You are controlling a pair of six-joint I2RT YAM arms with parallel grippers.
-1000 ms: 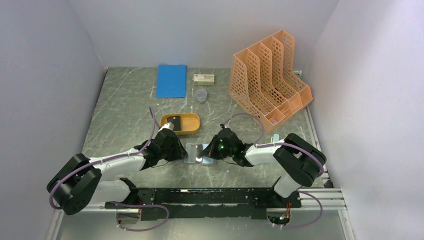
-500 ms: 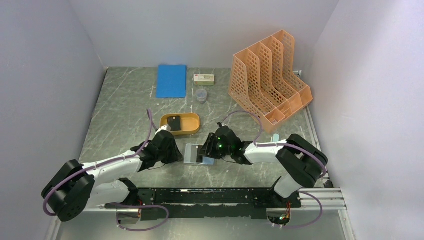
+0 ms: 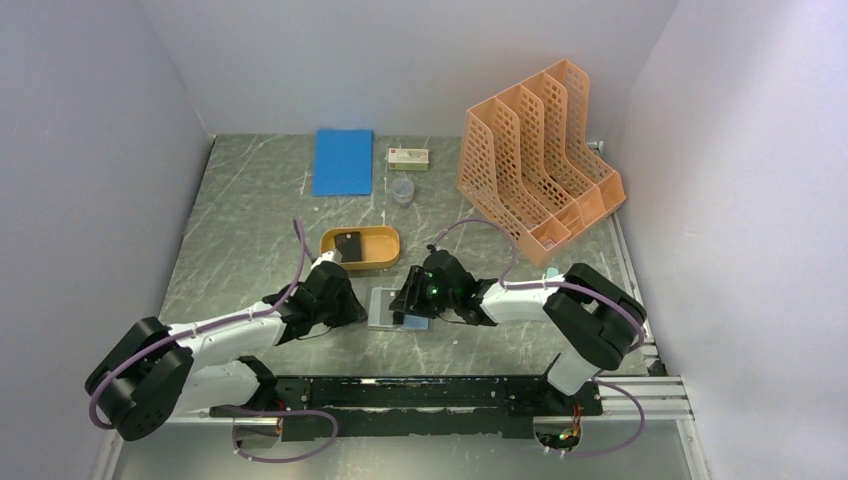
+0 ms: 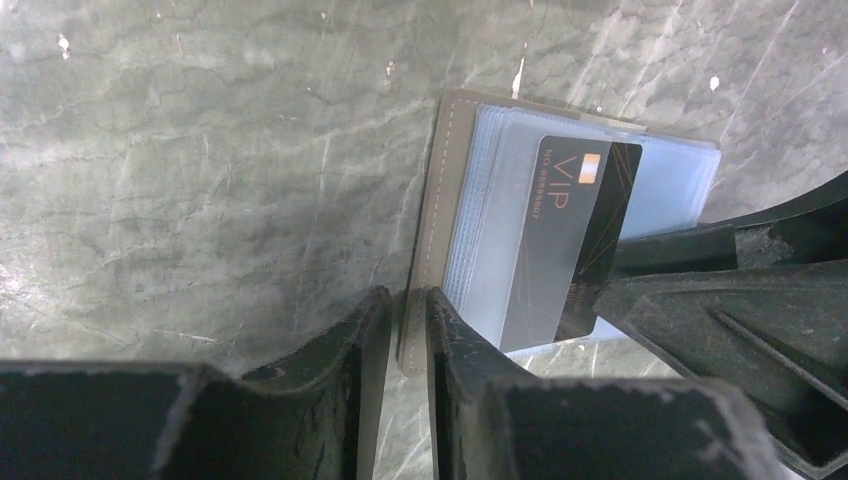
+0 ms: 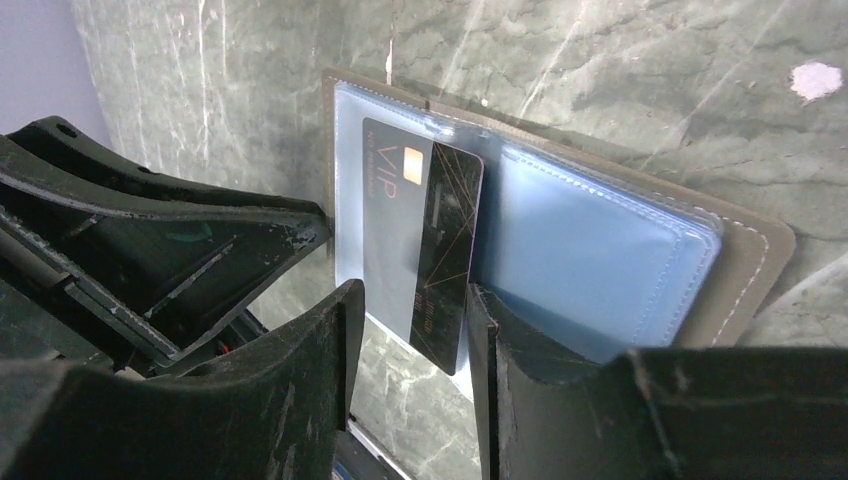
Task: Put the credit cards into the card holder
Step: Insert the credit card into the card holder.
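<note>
**A:** Grey marble table [image 3: 250, 220], pale walls [image 3: 90, 150] round it. Status on the cards?

**B:** One black VIP card [image 5: 425, 240] sits part-way in a clear pocket of the card holder [image 5: 600, 250]. It's roughly square, w/ its lower corner within the holder's edge. The holder lies open & flat betw. the two arms, near the front of the table. So I'd say the insert has started but isn't done.

**A:** Pincers?

**B:** The right gripper [image 5: 415, 295] has its jaws apart, straddling the card's sticking-out end w/o clamping it. The left gripper [image 4: 405, 300] has its jaws nearly together astride the holder's tan edge. Can't tell if they actually bite.

**A:** What's left?

**B:** Prob. pushing that card home. Also a dark card [image 3: 348, 243] lies in the orange tray [image 3: 390, 250], just behind the left arm's wrist, so that one needs fetching too.

**A:** Blind spots?

**B:**
- Can't judge how deep the VIP card sits, since the plastic glares.
- The pockets stack up, so anything in the lower ones is hidden.
- From above, the grippers cover most of the holder.
- Can't tell whether more cards lie under the one in the tray.
</note>
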